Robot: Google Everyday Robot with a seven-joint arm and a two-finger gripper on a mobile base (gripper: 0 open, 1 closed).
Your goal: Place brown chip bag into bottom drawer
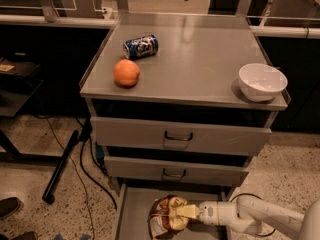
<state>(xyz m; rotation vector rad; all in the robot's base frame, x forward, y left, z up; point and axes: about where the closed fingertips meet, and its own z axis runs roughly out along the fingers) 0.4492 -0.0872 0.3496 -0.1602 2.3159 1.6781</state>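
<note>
Camera view crops the bottom drawer point(134, 215); inside, the claw point(182, 212) is clamped on the brown chip bag point(164, 221).

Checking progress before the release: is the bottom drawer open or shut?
Open: the bottom drawer is pulled out, its grey floor showing, and the gripper holds the brown chip bag over it.
</note>
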